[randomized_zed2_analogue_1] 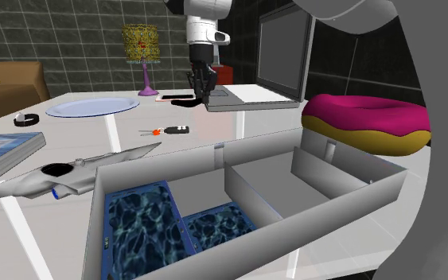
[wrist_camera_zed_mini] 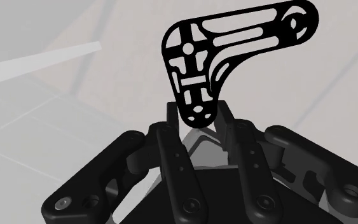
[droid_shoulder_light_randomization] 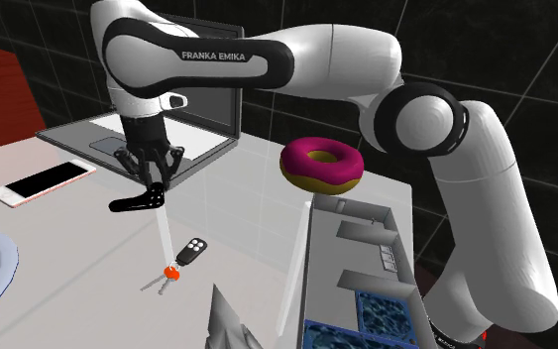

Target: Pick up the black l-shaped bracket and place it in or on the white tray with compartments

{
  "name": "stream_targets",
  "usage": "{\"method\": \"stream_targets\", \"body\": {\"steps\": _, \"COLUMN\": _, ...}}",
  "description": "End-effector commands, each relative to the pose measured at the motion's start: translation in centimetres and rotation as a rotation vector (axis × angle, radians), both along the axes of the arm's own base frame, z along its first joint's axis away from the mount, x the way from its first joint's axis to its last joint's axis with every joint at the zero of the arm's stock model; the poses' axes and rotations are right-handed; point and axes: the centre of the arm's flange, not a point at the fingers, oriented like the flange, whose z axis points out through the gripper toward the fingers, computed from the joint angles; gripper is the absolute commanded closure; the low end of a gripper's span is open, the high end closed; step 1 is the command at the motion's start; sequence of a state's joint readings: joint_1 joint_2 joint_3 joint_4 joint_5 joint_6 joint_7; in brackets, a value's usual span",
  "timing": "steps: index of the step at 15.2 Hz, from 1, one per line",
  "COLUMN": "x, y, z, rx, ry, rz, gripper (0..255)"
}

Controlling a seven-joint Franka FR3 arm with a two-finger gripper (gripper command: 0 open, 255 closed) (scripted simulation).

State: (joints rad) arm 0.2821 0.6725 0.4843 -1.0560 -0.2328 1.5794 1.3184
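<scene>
One black L-shaped flat bracket (droid_shoulder_light_randomization: 136,201) shows in the shoulder view. It sticks out from the tips of the one all-black two-finger gripper (droid_shoulder_light_randomization: 153,185), low over the white table (droid_shoulder_light_randomization: 247,208). Near it are one white phone with a black screen (droid_shoulder_light_randomization: 44,183), one open grey laptop (droid_shoulder_light_randomization: 172,129), one set of keys with a black fob (droid_shoulder_light_randomization: 185,256) and one big donut with pink icing (droid_shoulder_light_randomization: 323,166). One white-grey tray with compartments (droid_shoulder_light_randomization: 311,258) sits at that view's lower right, well apart from the bracket.

One tray (randomized_zed2_analogue_1: 294,231) sits up close in the second exterior view. Two of its compartments have blue watery floors. The gripper (randomized_zed2_analogue_1: 200,91) and bracket (randomized_zed2_analogue_1: 184,102) are far behind it, beside the laptop (randomized_zed2_analogue_1: 274,64). One grey toy jet (randomized_zed2_analogue_1: 71,176) lies near the tray.

Two black fingers (wrist_camera_zed_mini: 174,153) show in the wrist view, and the gripper (wrist_camera_zed_mini: 198,118) pinches one end of the bracket (wrist_camera_zed_mini: 188,48) between them. The rest of the bracket, with its many holes, sticks out past the fingertips.
</scene>
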Motion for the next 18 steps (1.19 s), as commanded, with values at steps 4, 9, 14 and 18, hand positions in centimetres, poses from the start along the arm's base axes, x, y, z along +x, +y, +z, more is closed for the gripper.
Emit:
{"method": "stream_targets", "body": {"steps": 4, "x": -0.1, "y": -0.1, "z": 2.7, "rx": 0.0, "ry": 0.0, "rz": 0.0, "gripper": 255}}
{"method": "stream_targets", "body": {"steps": 9, "x": -0.1, "y": -0.1, "z": 5.3, "rx": 0.0, "ry": 0.0, "rz": 0.0, "gripper": 255}}
{"method": "stream_targets", "body": {"steps": 14, "x": -0.1, "y": -0.1, "z": 7.8, "rx": 0.0, "ry": 0.0, "rz": 0.0, "gripper": 255}}
{"method": "stream_targets", "body": {"steps": 18, "x": -4.5, "y": -2.8, "z": 8.0, "rx": 0.0, "ry": 0.0, "rz": 0.0, "gripper": 255}}
